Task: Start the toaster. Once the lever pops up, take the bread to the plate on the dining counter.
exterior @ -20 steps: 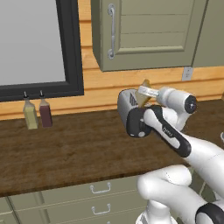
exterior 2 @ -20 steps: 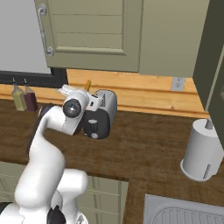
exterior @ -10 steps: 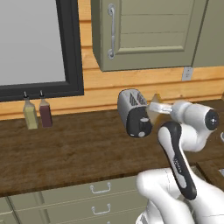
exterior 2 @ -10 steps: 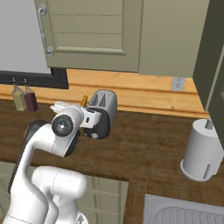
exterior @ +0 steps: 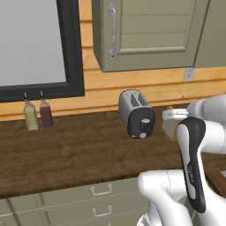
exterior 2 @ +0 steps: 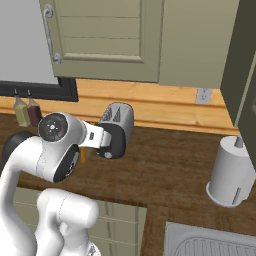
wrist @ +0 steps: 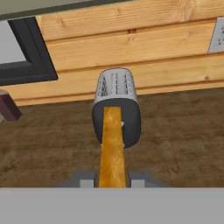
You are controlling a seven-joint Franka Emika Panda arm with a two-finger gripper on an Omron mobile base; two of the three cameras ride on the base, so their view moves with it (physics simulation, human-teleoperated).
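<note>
Bread point(wrist: 112, 148) is out of the toaster point(exterior: 137, 114), clamped edge-on in the gripper point(wrist: 112, 178) just in front of it; carrying it to the plate remains

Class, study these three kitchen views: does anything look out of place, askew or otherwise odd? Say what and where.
The toaster looks fine: it stands upright on the counter, its slots facing up and its black lever end toward the robot. The gripper has its jaws shut on the bread, held edge-on in front of the toaster. Nothing looks spilled.
</note>
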